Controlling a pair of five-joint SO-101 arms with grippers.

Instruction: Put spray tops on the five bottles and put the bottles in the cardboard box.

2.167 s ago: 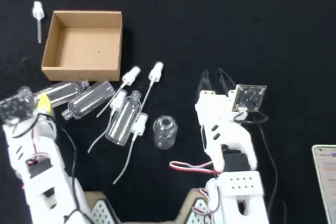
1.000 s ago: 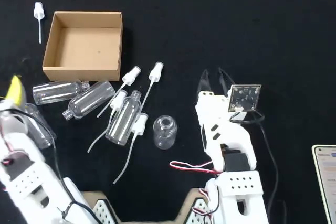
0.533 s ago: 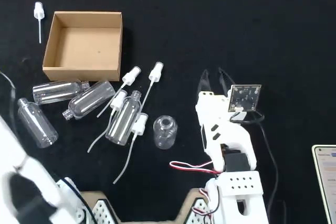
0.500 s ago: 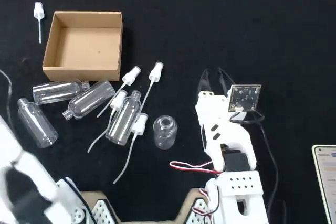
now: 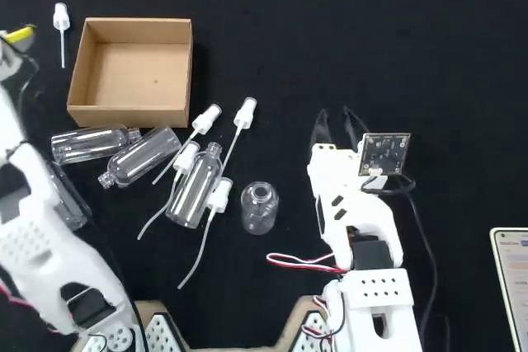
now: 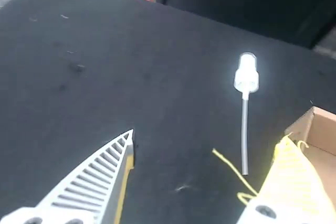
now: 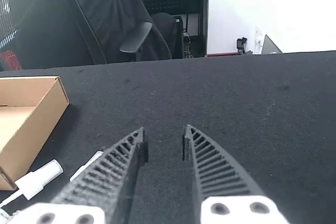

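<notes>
A lone spray top (image 5: 59,18) (image 6: 245,76) lies left of the open cardboard box (image 5: 132,72). My left gripper (image 5: 12,39) (image 6: 205,153) hovers open just short of that top, jaws wide, nothing between them. Three clear bottles (image 5: 89,144) (image 5: 140,157) (image 5: 196,185) lie in front of the box; another bottle (image 5: 70,202) is half hidden behind the left arm. A short jar-like bottle (image 5: 259,206) stands upright. Several spray tops (image 5: 206,119) (image 5: 245,113) (image 5: 219,195) lie among them. My right gripper (image 5: 337,125) (image 7: 164,142) rests open at mid-table, right of the pile.
The box corner (image 6: 315,124) sits close beside the left gripper's yellow-taped finger (image 6: 286,177). A white device (image 5: 511,278) lies at the table's right edge. Bare black table stretches behind and to the right of the right arm.
The left arm swung from beside the bottles up to the far left corner by the lone spray top, leaving a bottle lying at the left. The right arm stayed still.
</notes>
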